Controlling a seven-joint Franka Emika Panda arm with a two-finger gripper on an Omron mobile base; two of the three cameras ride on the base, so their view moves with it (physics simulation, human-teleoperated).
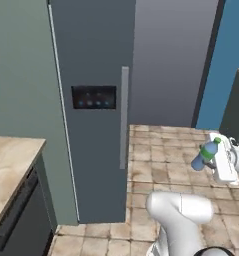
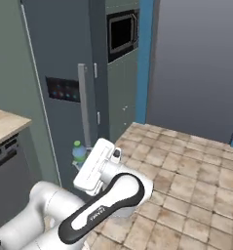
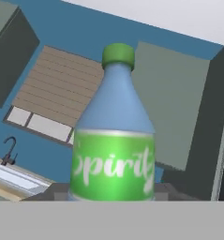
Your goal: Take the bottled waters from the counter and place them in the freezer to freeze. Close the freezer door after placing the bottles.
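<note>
Gripper (image 1: 214, 159) closed on the blue-green bottle (image 1: 206, 152) w/ green cap, held well above the tiled floor (image 1: 161, 160), off to the right of the freezer door (image 1: 93, 100). Hand view: bottle (image 3: 114, 140) upright betw. the fingers, green label facing cam. Freezer door stands open, bar handle (image 1: 124, 117) unobstructed; counter (image 1: 8, 165) at lower left. Risks: w/ the hand occupied, the door is awkward to pull open any wider; the slim smooth body may slip or tilt during a wide arm swing; bottle or forearm may strike the door face on approach
</note>
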